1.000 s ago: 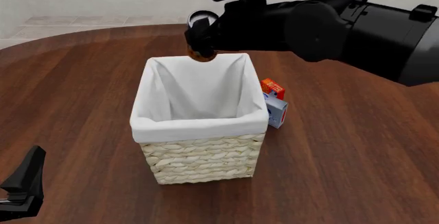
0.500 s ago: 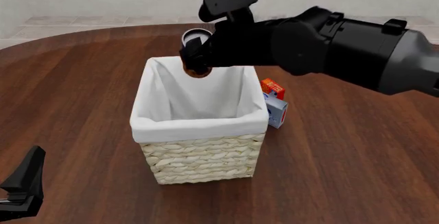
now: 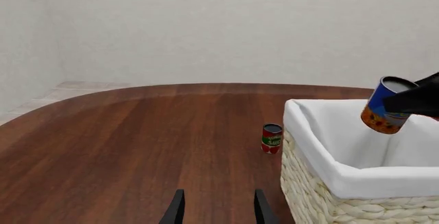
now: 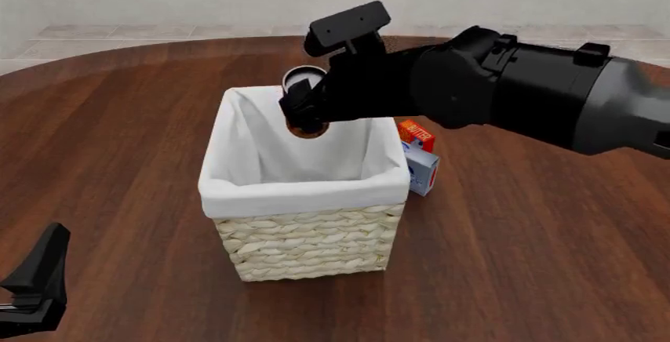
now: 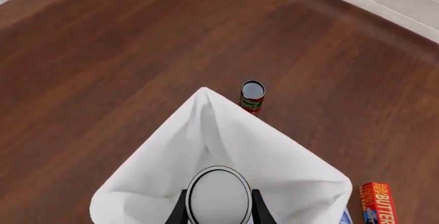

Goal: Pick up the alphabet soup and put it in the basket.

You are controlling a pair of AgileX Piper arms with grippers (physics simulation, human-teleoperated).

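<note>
We see the alphabet soup (image 4: 304, 100) held tilted in the air over the far part of the basket (image 4: 304, 236), its lower end dipping below the level of the white liner's far rim, clamped in the right end effector (image 4: 310, 105). The left wrist view shows what the front view hides behind the black arm: the can's blue side and orange base (image 3: 384, 106), clear of the liner and touching nothing but the fingers. The right wrist view looks straight down on the silver-grey top (image 5: 218, 196), with a finger (image 5: 180, 208) pressed to each side and the white cloth below. Both wrist views also reveal a small red-and-green can (image 5: 252, 95) standing upright on the worktop (image 4: 125, 146) just beyond the basket's far corner, which the front view does not show. An orange-red box (image 4: 416, 133) and a white-and-blue carton (image 4: 421, 171) stand just beside the basket's right side. The left end effector (image 3: 217, 211) hangs low at the near left with its fingers parted around nothing. The worktop is dark brown wood with a rounded far edge; beyond it lie a pale tiled floor and a plain white wall. Bare wood spreads to the basket's left and in front.
</note>
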